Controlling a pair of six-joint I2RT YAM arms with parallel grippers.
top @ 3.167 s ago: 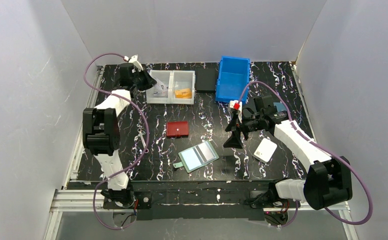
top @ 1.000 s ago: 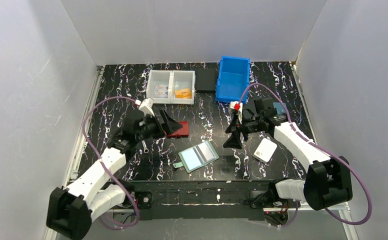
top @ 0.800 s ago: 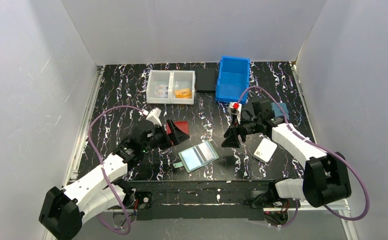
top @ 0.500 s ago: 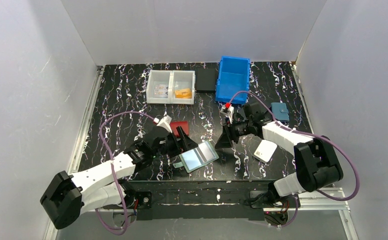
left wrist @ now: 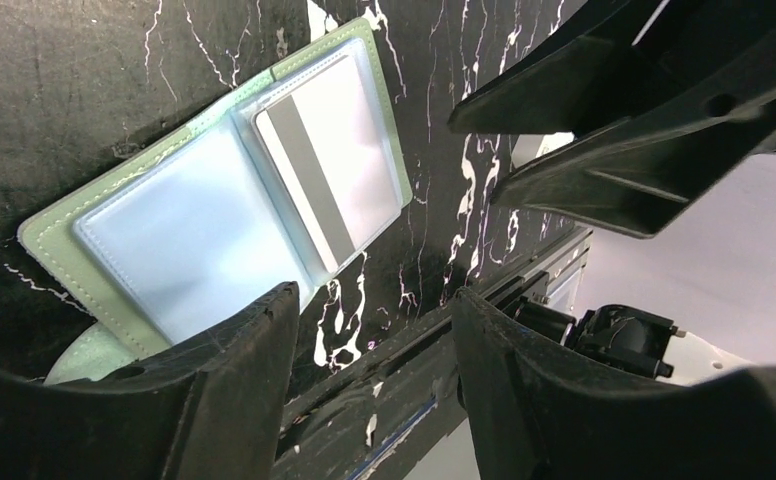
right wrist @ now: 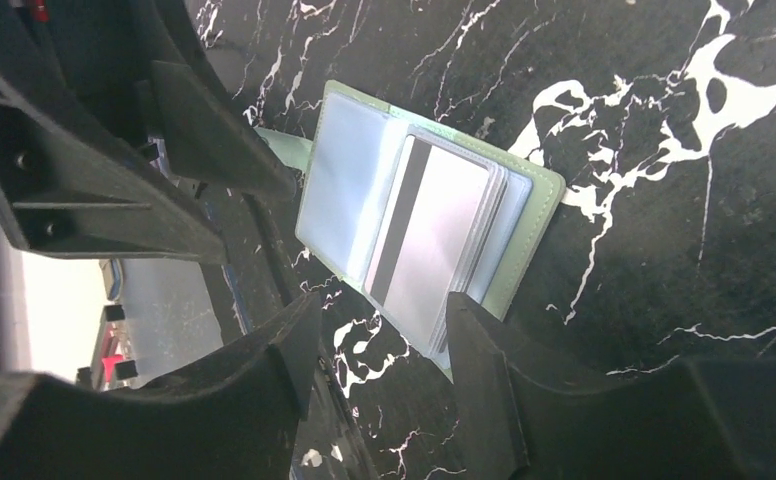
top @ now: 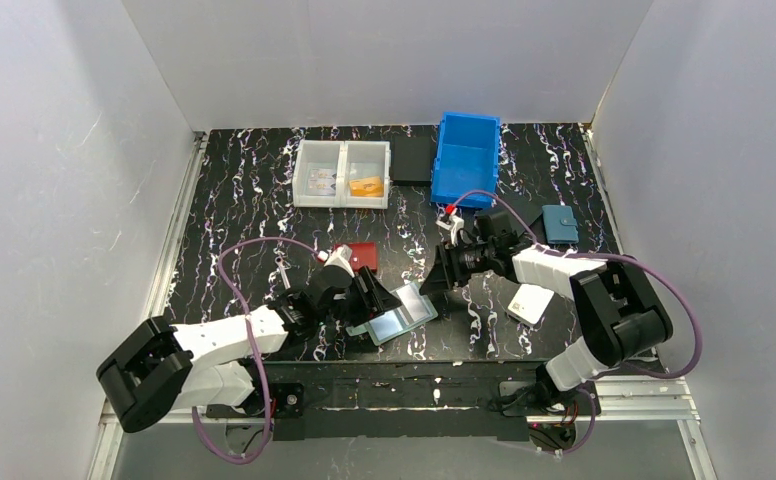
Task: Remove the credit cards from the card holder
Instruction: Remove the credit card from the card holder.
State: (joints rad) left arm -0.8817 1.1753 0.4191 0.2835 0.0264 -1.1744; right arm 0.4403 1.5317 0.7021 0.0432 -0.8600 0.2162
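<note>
The holder (top: pixel 401 312) is lying open and flat on the bench (top: pixel 244 200), near the front edge and between the two arms. A pale card (left wrist: pixel 329 170) with a dark stripe is sitting in the clear pocket of the holder's right leaf. More pocket edges are showing stacked behind it, though whether they are carrying further cards is hard to tell.

The left claw (left wrist: pixel 372 300) is hanging low over the holder's left end. Its fingers (left wrist: pixel 234 380) are standing apart with nothing between them. The right claw (right wrist: pixel 382 300) is reaching in from the holder's far right side, its jaws likewise parted and holding nothing. Seen from its own camera, its fingertips are straddling the card leaf, but I cannot tell whether they are touching it.

A red wallet (top: pixel 356 256) is lying just behind the left claw, and a white wallet (top: pixel 531 302) is lying just in front of the right forearm. At the back, an orange card (top: pixel 366 185) is resting in the right compartment of a clear box (top: pixel 344 145), beside a blue bin (top: pixel 466 158).
</note>
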